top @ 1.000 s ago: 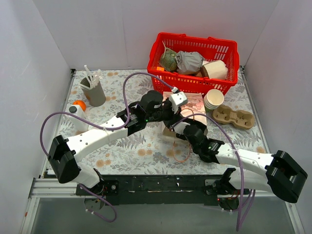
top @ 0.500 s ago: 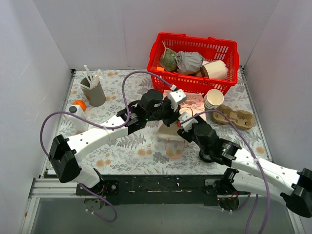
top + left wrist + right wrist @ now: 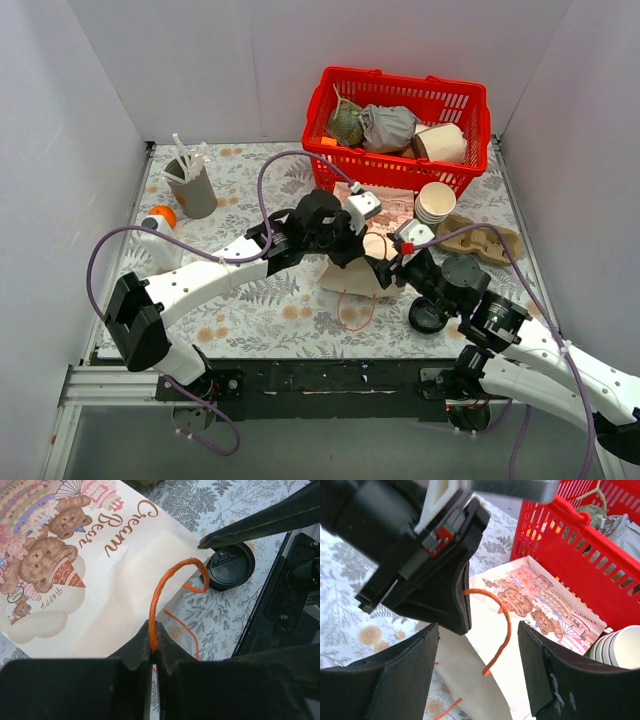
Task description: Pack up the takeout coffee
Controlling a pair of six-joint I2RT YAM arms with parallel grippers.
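The takeout coffee does not show in any view. A cream paper bag (image 3: 356, 281) printed with bears (image 3: 45, 555) lies on the table, and my left gripper (image 3: 154, 630) is shut on its orange cord handle (image 3: 159, 587), holding the loop up. My right gripper (image 3: 480, 672) is open. Its two fingers (image 3: 402, 677) stand either side of that same handle loop (image 3: 504, 625) without touching it. In the top view the left gripper (image 3: 352, 246) and right gripper (image 3: 386, 267) meet over the bag's mouth. A black sip lid (image 3: 231, 566) sits on the table beside the bag, with no cup side showing under it.
A red basket (image 3: 395, 172) with bundled items stands behind the bag. A stack of cream cups (image 3: 437, 203) and a cardboard cup carrier (image 3: 492, 241) sit at the right. A grey cup of stirrers (image 3: 193, 188) and an orange ball (image 3: 163, 215) are at the left. The bag's other handle (image 3: 356, 311) trails on the table.
My right arm rose, uncovering the black lid, and its open gripper now reaches the bag from the right. The left gripper kept the handle and sank slightly.
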